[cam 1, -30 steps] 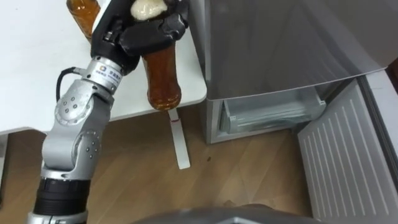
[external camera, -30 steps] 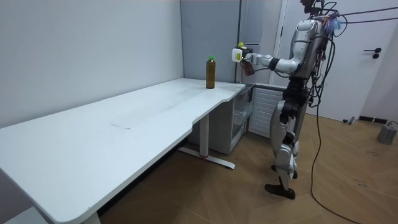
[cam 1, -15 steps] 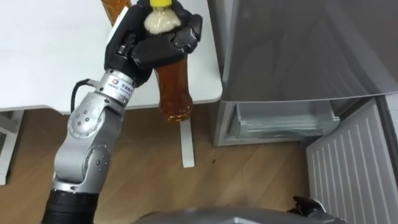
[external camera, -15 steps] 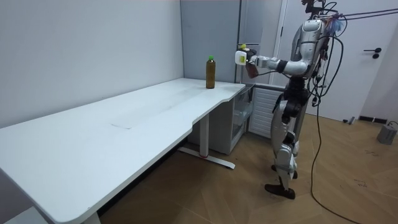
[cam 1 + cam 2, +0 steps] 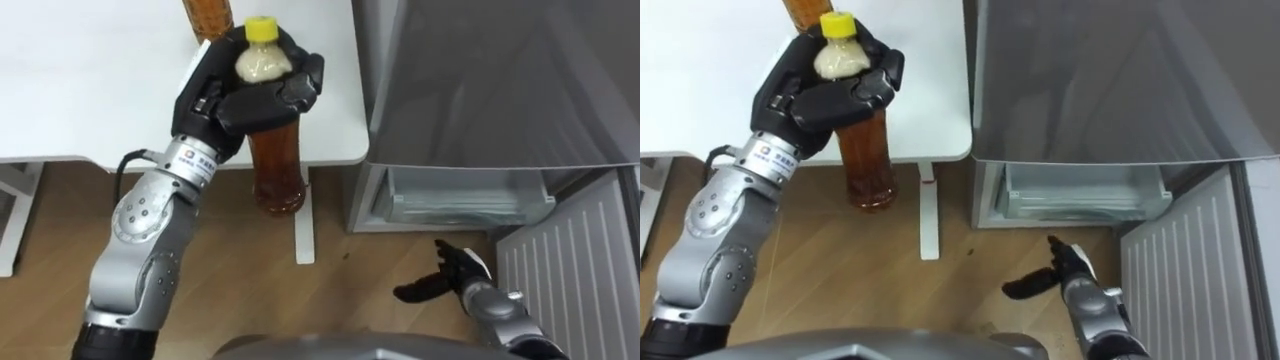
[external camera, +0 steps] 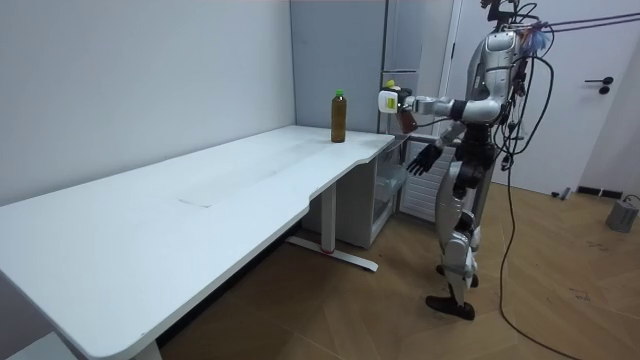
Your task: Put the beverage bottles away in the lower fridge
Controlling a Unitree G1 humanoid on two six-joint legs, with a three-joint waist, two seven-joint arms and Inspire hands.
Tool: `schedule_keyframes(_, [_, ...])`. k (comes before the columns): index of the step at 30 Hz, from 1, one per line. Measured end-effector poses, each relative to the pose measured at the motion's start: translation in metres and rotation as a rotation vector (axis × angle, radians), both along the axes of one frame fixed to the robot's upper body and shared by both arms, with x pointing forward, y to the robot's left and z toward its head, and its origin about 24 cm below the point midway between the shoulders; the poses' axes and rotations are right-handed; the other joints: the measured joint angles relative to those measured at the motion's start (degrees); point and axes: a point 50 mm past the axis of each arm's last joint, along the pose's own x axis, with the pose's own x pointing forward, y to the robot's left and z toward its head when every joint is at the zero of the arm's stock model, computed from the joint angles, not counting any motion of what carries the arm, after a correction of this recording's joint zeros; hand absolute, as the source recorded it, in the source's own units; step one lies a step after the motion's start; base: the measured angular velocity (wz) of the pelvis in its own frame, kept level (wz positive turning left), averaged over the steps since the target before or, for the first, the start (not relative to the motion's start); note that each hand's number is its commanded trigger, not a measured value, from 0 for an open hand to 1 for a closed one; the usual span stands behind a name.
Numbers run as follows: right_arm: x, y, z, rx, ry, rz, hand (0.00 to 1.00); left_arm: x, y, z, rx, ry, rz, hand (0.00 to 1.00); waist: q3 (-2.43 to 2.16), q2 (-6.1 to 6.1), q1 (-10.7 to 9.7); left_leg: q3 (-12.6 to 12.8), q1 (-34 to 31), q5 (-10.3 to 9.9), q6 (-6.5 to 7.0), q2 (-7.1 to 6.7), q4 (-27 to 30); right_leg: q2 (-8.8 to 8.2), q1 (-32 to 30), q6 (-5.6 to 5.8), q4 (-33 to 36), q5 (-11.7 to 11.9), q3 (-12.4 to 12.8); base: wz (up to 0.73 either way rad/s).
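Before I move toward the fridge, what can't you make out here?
Amber bottle with yellow cap: middle covered by the left hand, eye views.
Second amber bottle on the white table: top cut off by the upper edge, eye views.
Open lower fridge compartment: its back hidden under the grey upper door, eye views.

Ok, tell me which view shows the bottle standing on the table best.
The room view: the second bottle stands whole, cap to base, on the table. The eye views cut it off at the top edge, showing just its amber lower body behind the left hand gripping the other bottle.
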Motion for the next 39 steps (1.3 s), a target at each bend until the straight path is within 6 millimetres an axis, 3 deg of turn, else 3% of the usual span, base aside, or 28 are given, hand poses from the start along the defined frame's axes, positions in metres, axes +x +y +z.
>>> schedule_keyframes(5, [0.014, 0.014, 0.011, 0.067, -0.06, 0.09, 0.0, 0.0, 0.0, -0.001, 0.0, 0.003, 0.001, 1.0, -0.02, -0.05, 0.26, -0.03, -0.17, 0.0, 0.0, -0.03, 0.23, -0.19, -0.28, 0.0, 0.6, 0.0, -0.4, 0.02])
schedule_keyframes(13, [0.033, 0.033, 0.041, 0.252, -0.192, 0.225, 0.0, -0.016, 0.008, -0.019, 0.09, 0.067, 0.03, 1.0, 0.03, -0.25, 0.47, -0.12, -0.62, 0.03, 0.06, 0.01, 0.57, -0.23, -0.36, 0.01, 0.82, 0.0, -0.85, 0.02])
schedule_keyframes(19, [0.036, 0.045, 0.056, 0.417, -0.216, 0.331, 0.0, -0.016, 0.011, -0.017, 0.121, 0.053, 0.003, 1.0, 0.05, -1.48, 1.7, -0.24, -0.69, 0.04, 0.08, -0.08, 0.38, -0.25, -0.38, 0.01, 0.73, 0.0, -0.82, 0.0])
schedule_keyframes(24, [0.04, 0.055, 0.067, 0.5, -0.239, 0.415, 0.0, -0.016, 0.01, -0.02, 0.121, 0.061, -0.017, 1.0, 0.09, -2.08, 1.51, -0.9, -0.69, 0.05, 0.09, -0.22, 0.42, -0.31, -0.16, 0.03, 0.72, 0.02, -1.26, 0.06])
schedule_keyframes(31, [0.037, 0.066, 0.074, 0.636, -0.228, 0.508, 0.0, -0.017, 0.007, -0.031, 0.126, 0.107, -0.046, 1.0, 0.84, -1.27, 1.42, -0.99, -1.1, 0.03, 0.1, -0.2, 0.26, -0.34, -0.22, 0.04, 0.61, 0.02, -1.49, 0.01])
schedule_keyframes(39, [0.031, 0.074, 0.075, 0.762, -0.183, 0.588, 0.0, -0.019, -0.003, -0.036, 0.142, 0.117, -0.119, 1.0, 0.91, -1.17, 2.12, -0.87, -1.51, 0.04, 0.1, -0.17, 0.48, -0.3, -0.71, 0.03, 0.67, 0.02, -1.34, 0.0])
